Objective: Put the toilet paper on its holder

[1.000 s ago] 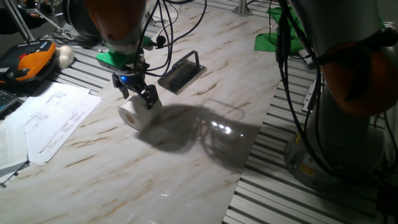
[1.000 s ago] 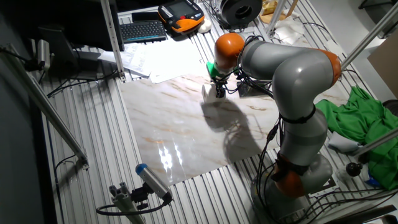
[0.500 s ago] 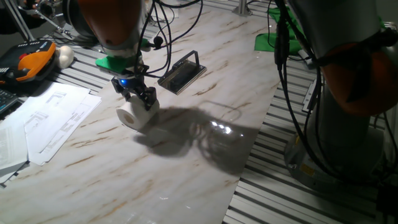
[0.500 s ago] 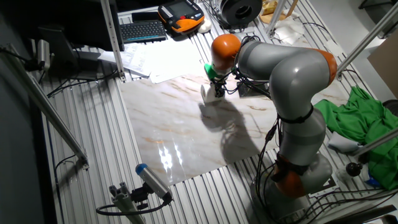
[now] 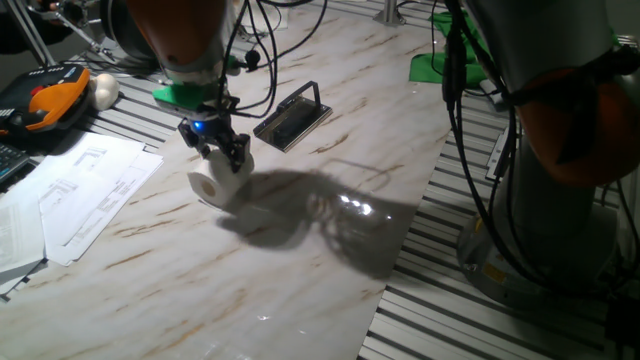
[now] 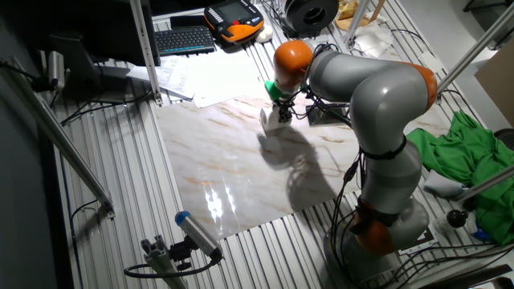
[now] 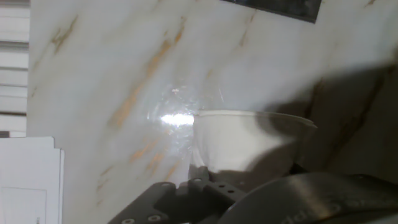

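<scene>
The toilet paper [image 5: 213, 186] is a white roll lying on its side on the marble tabletop, its core facing front left. My gripper [image 5: 228, 160] is shut on its upper back part; the roll seems to rest on or just above the top. In the hand view the roll [image 7: 249, 146] sits between the fingers. It also shows in the other fixed view [image 6: 271, 119] under the gripper [image 6: 279, 111]. The holder [image 5: 293, 118], a flat dark base with a thin bar arching over it, lies to the right behind the roll, apart from it.
Sheets of paper [image 5: 80, 190] lie at the table's left edge. An orange teach pendant [image 5: 45, 100] and a small white ball [image 5: 104, 90] are at the far left. Green cloth [image 5: 440, 60] lies at the back right. The arm's base [image 6: 385, 217] stands right of the table.
The gripper and the roll have stayed in the same place. The gripper has closed on the roll.
</scene>
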You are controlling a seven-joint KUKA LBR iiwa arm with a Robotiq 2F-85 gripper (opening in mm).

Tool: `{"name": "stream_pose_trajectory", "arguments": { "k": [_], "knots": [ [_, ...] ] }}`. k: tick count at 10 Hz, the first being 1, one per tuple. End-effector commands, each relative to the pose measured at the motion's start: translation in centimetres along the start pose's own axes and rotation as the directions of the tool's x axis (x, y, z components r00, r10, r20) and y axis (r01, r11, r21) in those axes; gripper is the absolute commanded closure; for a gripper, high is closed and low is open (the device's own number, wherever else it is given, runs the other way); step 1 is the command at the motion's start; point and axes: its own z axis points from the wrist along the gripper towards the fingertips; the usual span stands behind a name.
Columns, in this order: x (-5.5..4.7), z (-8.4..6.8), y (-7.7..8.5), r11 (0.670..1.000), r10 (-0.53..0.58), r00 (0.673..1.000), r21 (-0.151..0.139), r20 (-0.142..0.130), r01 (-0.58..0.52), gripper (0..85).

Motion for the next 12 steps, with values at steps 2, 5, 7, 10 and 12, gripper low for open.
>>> {"name": "stream_pose_trajectory", "arguments": {
  "k": [2,5,7,10,12],
  "knots": [
    [-1.7,-0.7,0.1,1.000,-0.006,1.000,0.007,-0.011,0.006,68.0],
    [-4.2,-1.5,-0.9,1.000,-0.019,1.000,0.005,-0.017,0.020,68.0],
    [-5.5,-1.8,-1.5,1.000,-0.030,1.000,-0.001,0.001,0.030,68.0],
    [-8.0,-1.5,-1.8,0.999,-0.047,0.999,-0.007,-0.023,0.046,68.0],
    [-9.9,-2.0,-2.0,0.999,-0.047,0.999,-0.007,-0.020,0.047,68.0]
  ]
}}
